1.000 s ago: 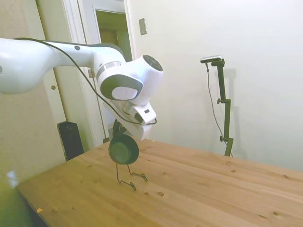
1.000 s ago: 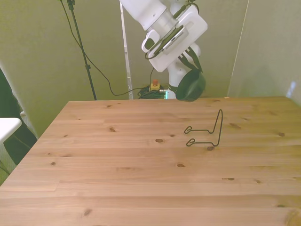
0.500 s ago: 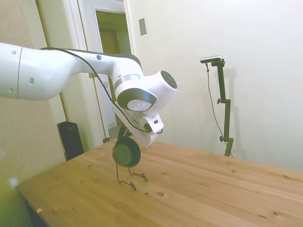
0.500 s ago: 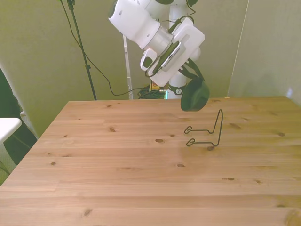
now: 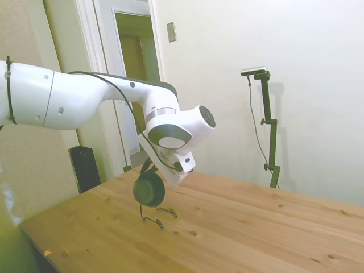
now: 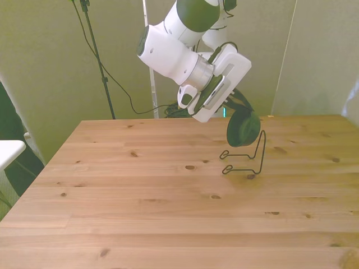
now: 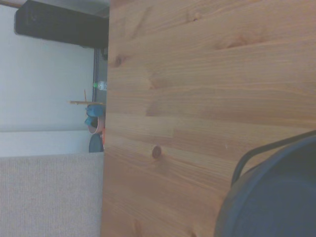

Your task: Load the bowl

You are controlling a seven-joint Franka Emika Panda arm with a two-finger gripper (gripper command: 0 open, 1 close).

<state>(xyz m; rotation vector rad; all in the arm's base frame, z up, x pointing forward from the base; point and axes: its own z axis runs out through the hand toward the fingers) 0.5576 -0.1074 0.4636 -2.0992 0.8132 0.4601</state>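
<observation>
The table (image 6: 140,196) is bare wood except for one small fixture, so the whole job seems to hang on a single spot near the front view's right. The arm (image 5: 85,102) reaches in low with its wrist tipped over, which I take to be deliberate: it turns the load on edge so it can slide into an upright slot rather than be set down flat. The stand (image 6: 247,159), a thin black wire bent into two feet and a tall hoop, sits on the table right under that load, and looks meant to prop a dish on its rim. The gripper (image 6: 238,103) holds the bowl (image 6: 243,128) by its rim; the fingers themselves show plainly above it. The bowl hangs in the air, rim near vertical, just above the feet and close beside the hoop; whether it touches the wire I cannot tell. It is small, round and dark green, matte, with a plain rim, and in the side view its hollow (image 5: 149,189) faces the camera. The wrist view shows its dark curve (image 7: 276,197) with a wire arc beside it.
</observation>
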